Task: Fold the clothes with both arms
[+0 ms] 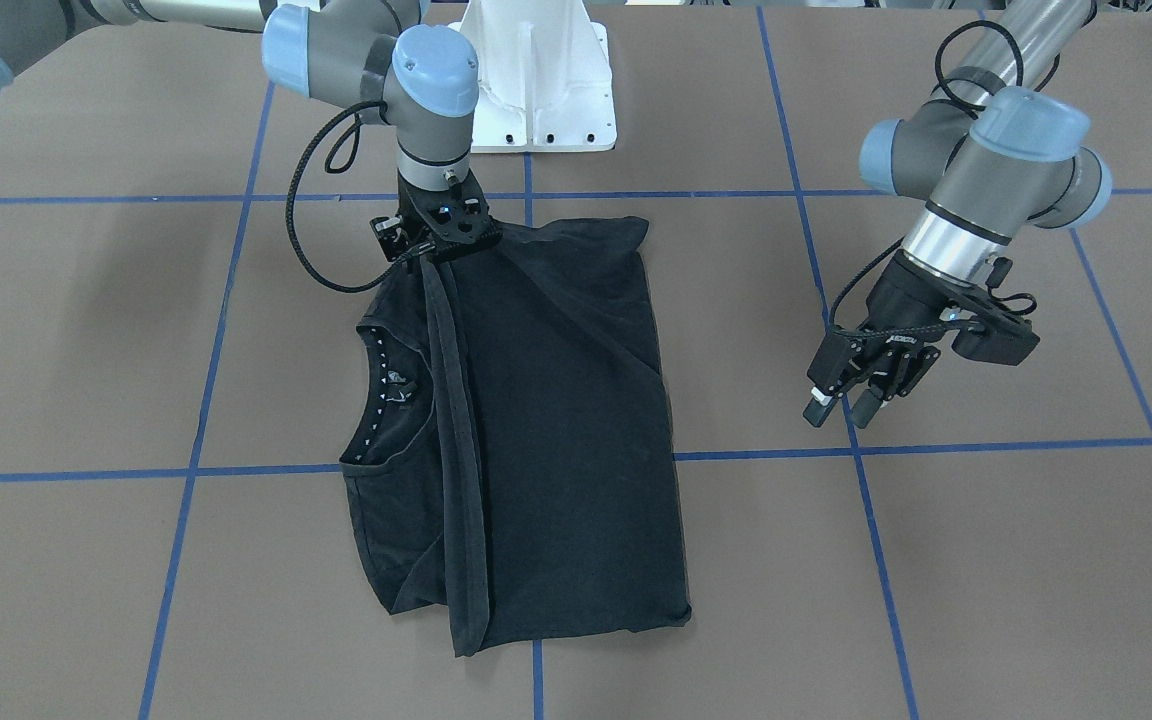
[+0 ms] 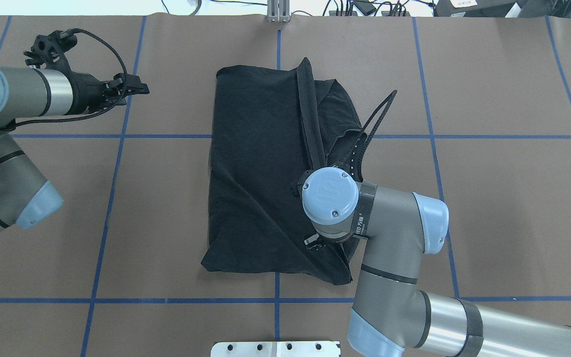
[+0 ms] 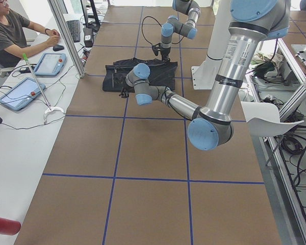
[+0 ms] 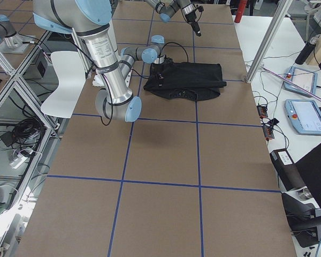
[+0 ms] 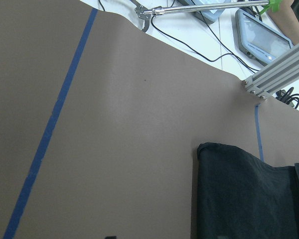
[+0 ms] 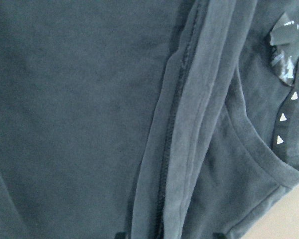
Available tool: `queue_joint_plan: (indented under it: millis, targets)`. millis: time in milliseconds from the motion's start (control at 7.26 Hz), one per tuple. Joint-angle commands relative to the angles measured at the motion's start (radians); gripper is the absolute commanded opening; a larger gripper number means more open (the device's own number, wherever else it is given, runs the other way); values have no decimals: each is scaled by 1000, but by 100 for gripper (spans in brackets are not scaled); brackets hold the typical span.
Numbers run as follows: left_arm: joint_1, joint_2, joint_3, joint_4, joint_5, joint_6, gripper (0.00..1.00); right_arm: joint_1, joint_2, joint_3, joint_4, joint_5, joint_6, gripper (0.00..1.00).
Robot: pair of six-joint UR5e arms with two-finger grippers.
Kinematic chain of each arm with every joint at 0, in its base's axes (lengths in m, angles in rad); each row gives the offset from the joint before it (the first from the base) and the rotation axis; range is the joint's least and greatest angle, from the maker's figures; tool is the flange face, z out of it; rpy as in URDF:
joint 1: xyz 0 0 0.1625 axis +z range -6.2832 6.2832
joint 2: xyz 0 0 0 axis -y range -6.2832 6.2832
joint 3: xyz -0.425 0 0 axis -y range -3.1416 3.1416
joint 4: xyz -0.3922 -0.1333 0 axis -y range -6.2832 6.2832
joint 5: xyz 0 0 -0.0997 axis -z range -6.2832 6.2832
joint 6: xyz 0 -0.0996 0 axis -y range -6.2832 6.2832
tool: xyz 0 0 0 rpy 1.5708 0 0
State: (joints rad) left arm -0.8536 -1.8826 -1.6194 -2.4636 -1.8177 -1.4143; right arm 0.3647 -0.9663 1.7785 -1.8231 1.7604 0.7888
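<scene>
Folding looks half done: black T-shirt (image 1: pixel 556 420) lies doubled lengthwise on the desk (image 1: pixel 936 600) under the right end effector (image 1: pixel 433 258), jaws spread near its shoulder; left end effector (image 1: pixel 841 410) hangs empty, jaws parted, well aside. Crosswise folds remain.

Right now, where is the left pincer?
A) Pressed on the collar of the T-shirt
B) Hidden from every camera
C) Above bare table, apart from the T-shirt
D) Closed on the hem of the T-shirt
C: in the front-facing view the left pincer hangs above the bare brown table, off to the side of the black T-shirt, and a strip of table shows between them.
</scene>
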Motion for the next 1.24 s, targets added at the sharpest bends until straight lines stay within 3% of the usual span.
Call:
queue_joint_plan:
  millis: [0,275,413,551,689,1102]
  targets:
    - [1,2,3,0,-2,0,73,-26,1,-4,-21,-2,-45,62]
    - [1,2,4,0,-2,-2,73,-36,-2,-5,-21,-24,-45,54]
    - [1,2,6,0,-2,-2,73,-38,0,-4,-21,-36,-45,37]
    - [1,2,6,0,-2,-2,73,-36,0,-5,-21,-36,-45,10]
    - [1,2,6,0,-2,-2,73,-32,0,-4,-21,-36,-46,0]
    - [1,0,3,0,-3,-3,73,-9,-2,13,-21,-27,-51,0]
